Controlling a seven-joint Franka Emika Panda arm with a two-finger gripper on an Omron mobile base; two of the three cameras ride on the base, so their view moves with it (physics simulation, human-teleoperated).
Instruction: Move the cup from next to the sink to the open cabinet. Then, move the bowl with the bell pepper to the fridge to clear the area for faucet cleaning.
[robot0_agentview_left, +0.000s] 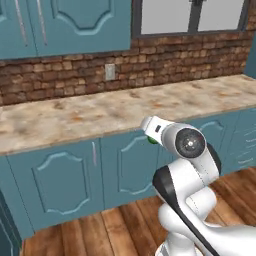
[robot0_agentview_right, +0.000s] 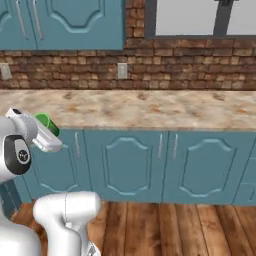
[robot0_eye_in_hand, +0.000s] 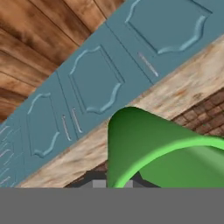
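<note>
The cup (robot0_eye_in_hand: 162, 153) is riding in the gripper (robot0_agentview_right: 46, 131), held off the countertop (robot0_agentview_left: 100, 112) in front of the teal base cabinets (robot0_agentview_right: 130, 162). The fingers themselves are showing at the bottom of the hand view, but how tightly they are closing I cannot tell — probably pinching its wall. Being smooth, glossy and tapered, the tumbler is liable to slide out if the hold is loose, or knock the marbled stone edge while the arm is swinging. Behind, rough brick wall (robot0_agentview_right: 150, 70) is contrasting with panelled doors.
</note>
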